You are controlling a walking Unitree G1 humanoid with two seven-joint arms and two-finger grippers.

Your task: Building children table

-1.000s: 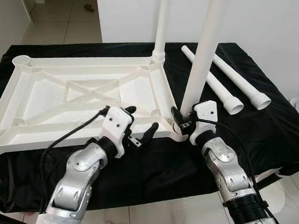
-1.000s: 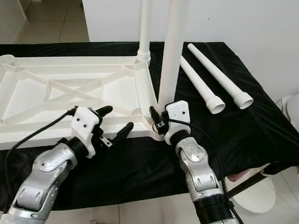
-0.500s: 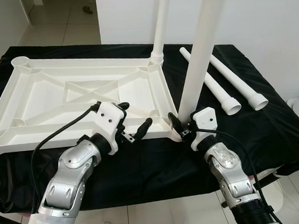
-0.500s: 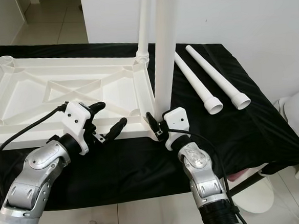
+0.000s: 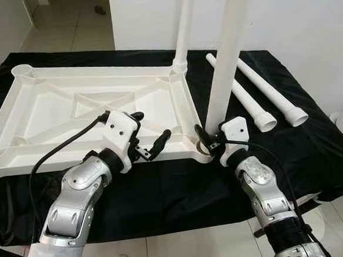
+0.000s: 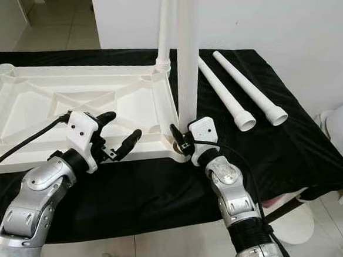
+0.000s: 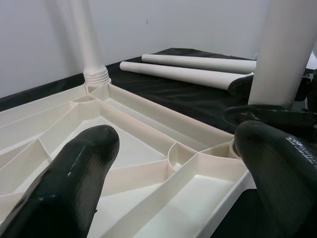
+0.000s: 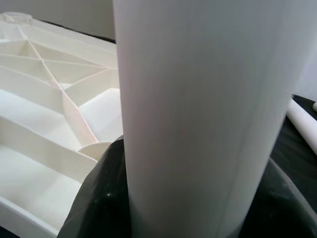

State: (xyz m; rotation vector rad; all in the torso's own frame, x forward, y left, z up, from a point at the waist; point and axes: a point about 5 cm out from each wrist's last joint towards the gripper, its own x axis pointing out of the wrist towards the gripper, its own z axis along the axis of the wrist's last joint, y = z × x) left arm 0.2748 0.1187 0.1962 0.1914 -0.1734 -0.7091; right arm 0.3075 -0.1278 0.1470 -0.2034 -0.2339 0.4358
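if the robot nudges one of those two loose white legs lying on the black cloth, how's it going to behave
Likely it rolls: each loose leg is a smooth round tube lying on its side on the black cloth. The flared end would probably steer it in a curve rather than straight. It looks like stiff hollow plastic, so probably light and unbending, and its glossy surface may be slippery.

Work surface covered by a black cloth (image 5: 314, 154), wrinkled, draped over the near edge. White wall (image 5: 305, 25) directly behind the far side. Light tiled floor (image 5: 70, 21) visible at the far left; a white rounded object (image 6: 342, 134), partly cut off, stands at the right edge beside the cloth.
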